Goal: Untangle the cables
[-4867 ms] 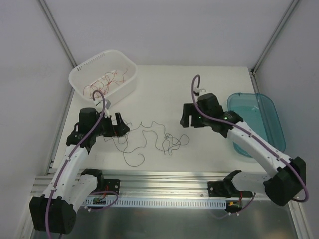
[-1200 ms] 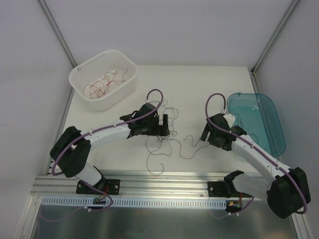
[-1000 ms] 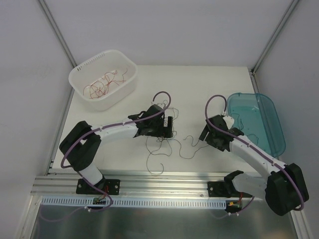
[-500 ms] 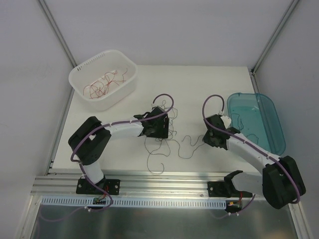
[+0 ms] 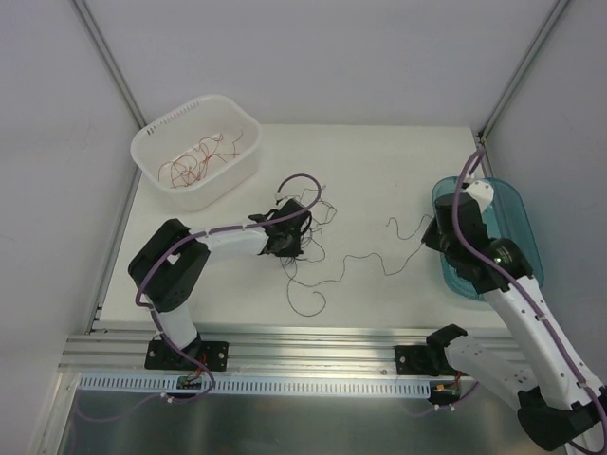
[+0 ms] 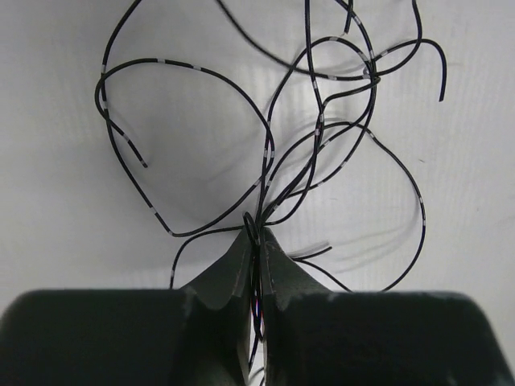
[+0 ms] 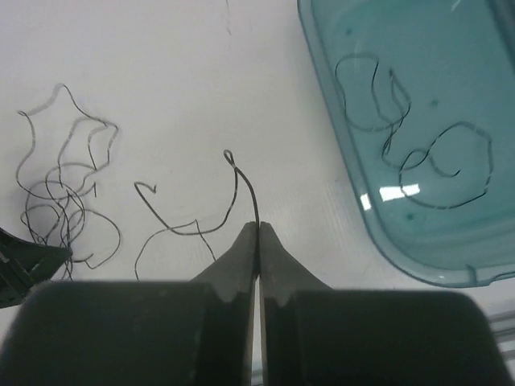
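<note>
1. The black cables (image 6: 320,121) on the white surface (image 5: 379,171) carry short pale bands.
2. The red cables (image 5: 194,156) sit in a white slotted basket (image 5: 228,180).
3. The tray (image 7: 451,64) is see-through teal.
4. The left tool (image 6: 256,240) and right tool (image 7: 257,232) are dark grey.
5. The arms (image 5: 228,245) are white with black joints; their hoses (image 5: 303,177) are purple.

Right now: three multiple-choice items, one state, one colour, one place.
1. Right gripper, jaws: A shut on a black cable; B wide open; C shut empty.
2. Loose cables in the teal tray: A red; B black; C white.
3. Red cables lie: A in the teal tray; B in the right gripper; C in the white basket.
Key: 1 A: a wire leaves the closed jaws. 2 B: dark curls in the right wrist view. 3 C: red strands inside the basket, top view.
</note>
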### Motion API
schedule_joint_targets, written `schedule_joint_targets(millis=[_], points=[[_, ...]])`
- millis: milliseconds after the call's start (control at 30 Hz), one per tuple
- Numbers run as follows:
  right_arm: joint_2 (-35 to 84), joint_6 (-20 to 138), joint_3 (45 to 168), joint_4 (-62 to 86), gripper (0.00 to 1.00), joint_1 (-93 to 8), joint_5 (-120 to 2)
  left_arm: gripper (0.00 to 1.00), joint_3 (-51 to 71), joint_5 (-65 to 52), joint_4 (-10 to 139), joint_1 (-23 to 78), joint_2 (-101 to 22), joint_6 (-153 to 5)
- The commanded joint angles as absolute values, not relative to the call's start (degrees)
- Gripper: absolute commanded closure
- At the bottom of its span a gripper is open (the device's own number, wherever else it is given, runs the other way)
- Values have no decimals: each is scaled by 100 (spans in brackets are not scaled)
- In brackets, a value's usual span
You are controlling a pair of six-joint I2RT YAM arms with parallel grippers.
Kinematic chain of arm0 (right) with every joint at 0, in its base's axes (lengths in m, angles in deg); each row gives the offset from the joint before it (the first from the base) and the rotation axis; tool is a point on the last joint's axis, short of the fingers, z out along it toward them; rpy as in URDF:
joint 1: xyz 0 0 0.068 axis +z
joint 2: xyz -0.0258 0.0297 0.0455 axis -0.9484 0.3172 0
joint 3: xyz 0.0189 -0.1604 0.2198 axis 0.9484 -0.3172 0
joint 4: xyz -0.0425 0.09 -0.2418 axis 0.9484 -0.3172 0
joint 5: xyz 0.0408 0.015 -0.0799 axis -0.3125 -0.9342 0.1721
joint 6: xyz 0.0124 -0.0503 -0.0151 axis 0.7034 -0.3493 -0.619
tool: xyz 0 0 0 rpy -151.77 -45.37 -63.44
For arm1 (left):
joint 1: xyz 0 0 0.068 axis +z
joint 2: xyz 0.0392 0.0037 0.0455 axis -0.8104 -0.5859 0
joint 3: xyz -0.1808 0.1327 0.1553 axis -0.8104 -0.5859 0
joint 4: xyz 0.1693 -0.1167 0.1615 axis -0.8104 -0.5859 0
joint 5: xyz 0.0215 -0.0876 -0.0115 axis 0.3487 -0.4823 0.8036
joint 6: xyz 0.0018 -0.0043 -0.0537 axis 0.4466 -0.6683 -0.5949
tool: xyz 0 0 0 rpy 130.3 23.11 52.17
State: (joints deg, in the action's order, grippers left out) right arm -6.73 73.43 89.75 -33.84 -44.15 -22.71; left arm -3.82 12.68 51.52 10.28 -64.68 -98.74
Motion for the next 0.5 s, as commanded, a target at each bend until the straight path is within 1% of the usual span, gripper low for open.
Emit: schedule_joint_targets(millis=[0,67,100,200,300,467], points=[[-830,6427,10164,-4345,99,-4514,-1609,98,-662,1558,4736,1361,-6169,-9762],[-822,5998,10648,-4425,99,-4549,-1556,100,-759,1558,4692,1623,-6029,-9736],[-787,5830,11164,-4425,99,-4566,-1486,100,-820,1558,4675,1730,-5976,-9710],[-647,5400,12053,-4513,99,-4610,-1363,100,-1084,1523,4648,2150,-5748,-9631],[-567,4979,12730,-4461,99,-4611,-1031,100,-1382,1549,4613,2572,-5458,-9526],[-505,4291,13409,-4171,99,-4628,-318,100,-1910,1567,4587,3259,-4931,-9411]])
